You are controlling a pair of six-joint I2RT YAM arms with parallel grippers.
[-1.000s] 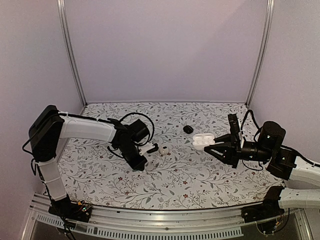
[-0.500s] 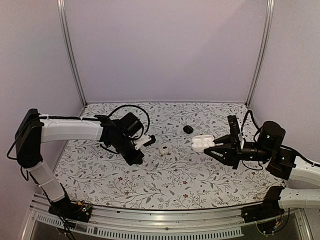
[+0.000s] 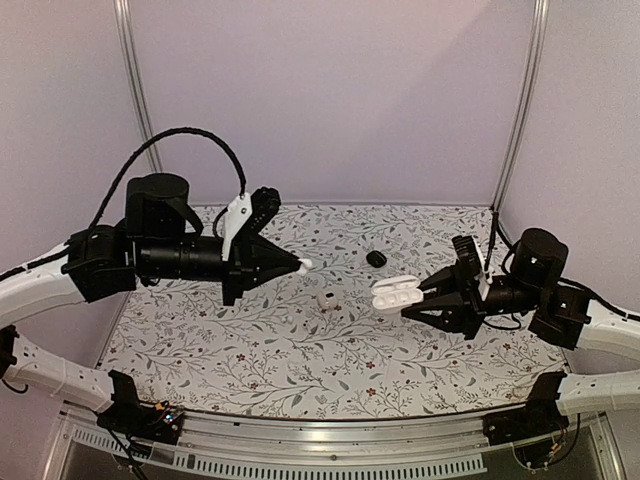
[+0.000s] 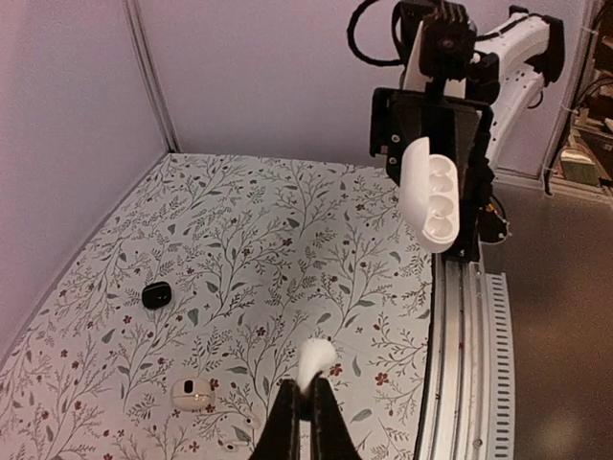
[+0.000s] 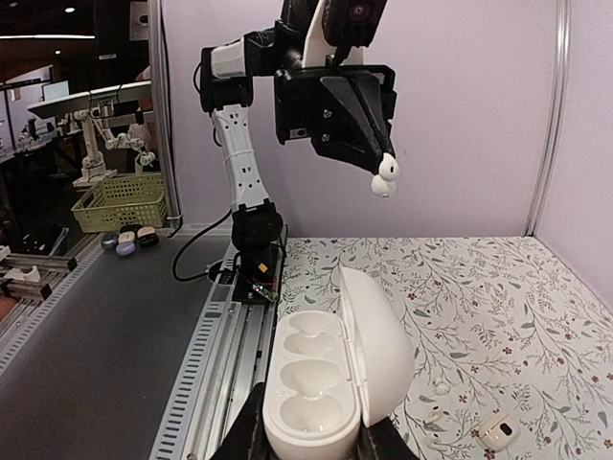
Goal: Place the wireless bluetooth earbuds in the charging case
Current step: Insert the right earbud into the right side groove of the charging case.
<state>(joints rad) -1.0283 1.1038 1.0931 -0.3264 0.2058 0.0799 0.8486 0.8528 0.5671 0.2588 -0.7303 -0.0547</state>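
My left gripper (image 3: 298, 265) is raised above the mat and shut on a white earbud (image 3: 303, 264). In the left wrist view the earbud (image 4: 317, 360) sticks out of the closed fingertips. My right gripper (image 3: 412, 298) is shut on an open white charging case (image 3: 393, 291), held above the mat with its lid up. Its wells (image 5: 311, 383) look empty in the right wrist view. The earbud (image 5: 385, 178) hangs high above and beyond the case there. The two grippers are apart. No black earbuds are in view.
A black case (image 3: 376, 258) lies on the floral mat at the back. A small white case (image 3: 327, 299) lies mid-mat, with tiny white earbud-like pieces (image 5: 432, 414) beside it. Purple walls enclose the mat; a metal rail (image 4: 469, 316) runs along its near edge.
My left arm has lifted off the mat near the small white case and swung up with the white earbud in its fingertips. My right gripper has moved the open case slightly left.
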